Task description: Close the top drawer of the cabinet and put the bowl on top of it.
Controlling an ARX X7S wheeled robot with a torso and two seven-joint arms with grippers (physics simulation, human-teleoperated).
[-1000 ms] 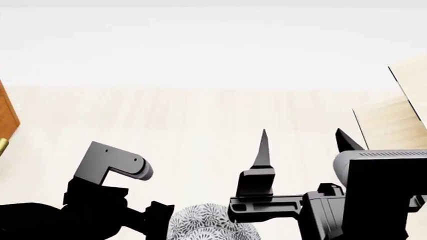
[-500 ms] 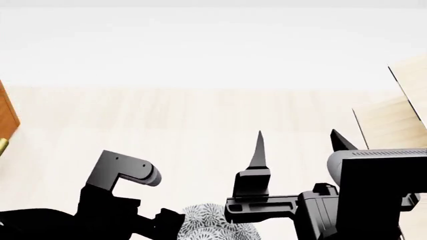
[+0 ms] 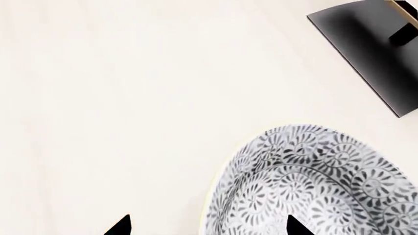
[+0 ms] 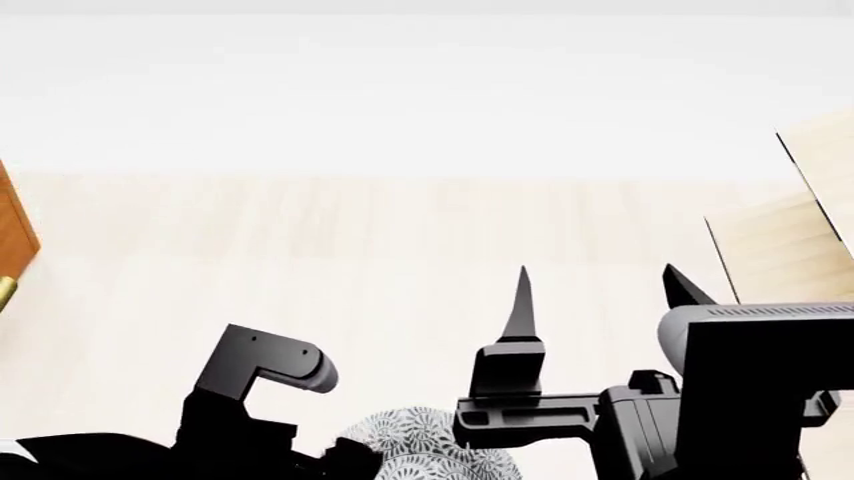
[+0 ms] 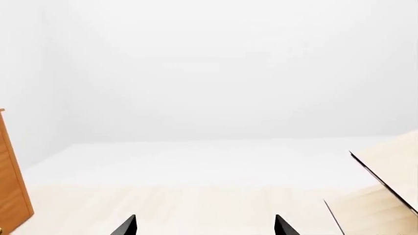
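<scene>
**A:** What does the left wrist view show?

**B:** A pale, cream wood-grain floor [image 3: 98, 98] fills most of the frame. At the lower right sits the round deep bowl [image 3: 313, 186], white with a dense grey floral pattern, cut off by the frame edges. Two black fingertips [image 3: 119, 226] of the left gripper [image 3: 205, 226] poke up from the bottom edge, set wide apart. One tip lies over the floor, the other over the bowl's patterned surface, with the bowl's rim between them. Whether either tip touches the bowl cannot be told. A flat black base plate [image 3: 365, 44] is in the upper right corner.

**A:** And the head view?

**B:** White wall above, pale floor below. A sliver of the orange-brown wooden cabinet [image 4: 14, 235] shows at the left edge, with a bit of brass handle [image 4: 4, 292] under it. The top drawer cannot be told from this sliver. The bowl peeks out at bottom centre, between the two black arms. The right gripper [image 4: 603, 290] stands right of centre, its pointed fingers spread apart with nothing between them. A pale plywood shelf structure [image 4: 801, 230] is at the right edge.

**A:** The right wrist view?

**B:** Mostly white wall and floor. The cabinet's edge is at the left, the plywood at the lower right. Two black tips at the bottom edge stand apart, empty.
</scene>
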